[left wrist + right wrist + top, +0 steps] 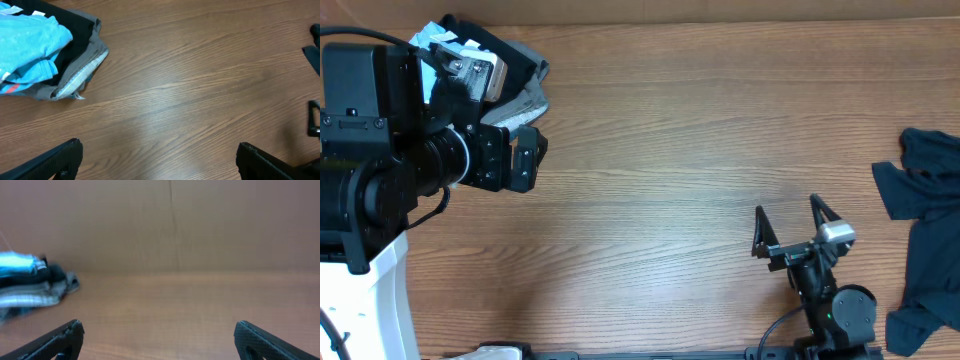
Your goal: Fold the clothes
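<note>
A wood-grain table point(660, 150) meets a plain brown wall point(225, 220) behind.

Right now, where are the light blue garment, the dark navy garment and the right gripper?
light blue garment point(30, 37): left wrist view, middle of its bunched top fold.
dark navy garment point(934, 238): overhead view, middle of the crumpled fabric.
right gripper point(786, 206): overhead view, midway between its open jaws.

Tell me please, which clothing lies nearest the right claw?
The crumpled dark navy garment, just beside the right claw; the stacked pile lies far away.
</note>
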Robot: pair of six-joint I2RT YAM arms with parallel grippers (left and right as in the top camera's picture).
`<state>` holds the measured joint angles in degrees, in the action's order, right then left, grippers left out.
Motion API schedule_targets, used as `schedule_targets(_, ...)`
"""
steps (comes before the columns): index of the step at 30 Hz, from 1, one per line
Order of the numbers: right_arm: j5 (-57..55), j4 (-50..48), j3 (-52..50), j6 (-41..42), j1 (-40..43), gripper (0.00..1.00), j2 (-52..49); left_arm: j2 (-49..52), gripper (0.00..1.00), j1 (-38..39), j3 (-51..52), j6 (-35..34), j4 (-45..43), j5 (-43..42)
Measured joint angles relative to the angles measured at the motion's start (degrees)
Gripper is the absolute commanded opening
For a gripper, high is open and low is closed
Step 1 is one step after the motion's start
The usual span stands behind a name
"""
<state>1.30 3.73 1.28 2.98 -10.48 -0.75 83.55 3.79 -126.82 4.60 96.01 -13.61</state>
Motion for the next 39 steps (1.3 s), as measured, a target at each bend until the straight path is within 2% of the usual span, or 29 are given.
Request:
schedule_targets(25, -0.1, 1.4, -0.2, 0.0, 0.0, 1.0, -0.1, -0.2, 1.0, 0.2, 0.3, 0.0, -1.5, 1.4)
schedule_targets(29, -0.1, 1.4, -0.2, 0.0, 0.0, 1.0, -0.1, -3.3, 1.0, 2.3, 4.9, 0.1, -14.6, 3.4)
schedule_targets(31, -0.1, 1.4, -0.2, 0.0, 0.0, 1.0, -0.1, -6.8, 1.0, 3.7, 10.4, 0.3, -24.1, 3.8)
schedule_targets(36, -0.1, 1.4, -0.2, 0.0, 0.0, 1.0, 0.0, -20.9, 1.0, 4.8, 31.8, 1.7, -47.2, 4.2)
schedule_targets(39, -0.1, 1.4, -0.2, 0.0, 0.0, 1.0, 0.0, -30.6, 1.0, 3.8, 45.9, 2.1, -56.5, 4.3)
